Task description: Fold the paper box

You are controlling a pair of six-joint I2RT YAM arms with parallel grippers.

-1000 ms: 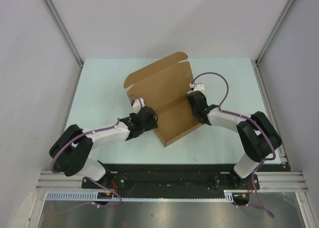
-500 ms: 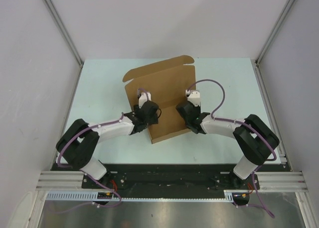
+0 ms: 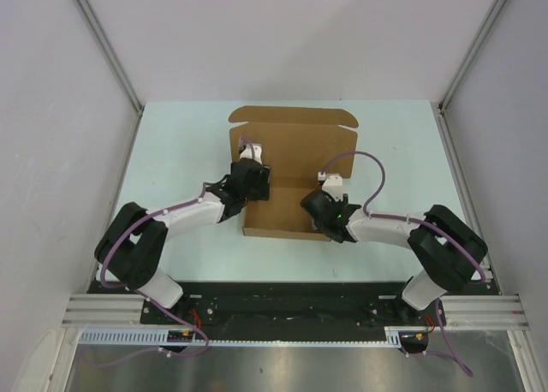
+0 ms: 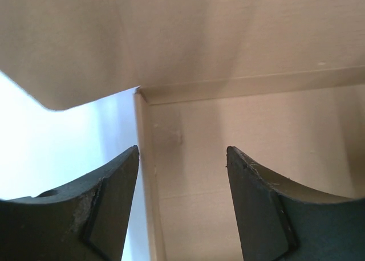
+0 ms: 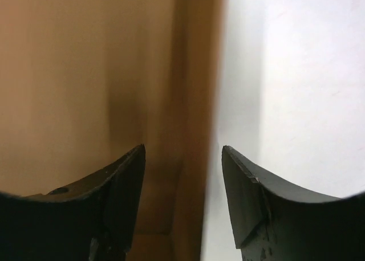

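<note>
Pale green tabletop (image 3: pixel 171 169) inside a white-walled cell: you have the paper box (image 3: pixel 295 152) lying square between both arms, each gripper's jaws parted wide and clamping nothing. Between the left gripper (image 4: pixel 182 153) jaws runs the box's left side wall (image 4: pixel 145 175), nearer the left finger, with the lid panel (image 4: pixel 171 39) just beyond the fingertips. The right gripper (image 5: pixel 182 150) straddles the opposite wall, bare table outside its right finger. By the look of it the tray walls are up and the lid is unclosed, so tucking and closing remain.
</note>
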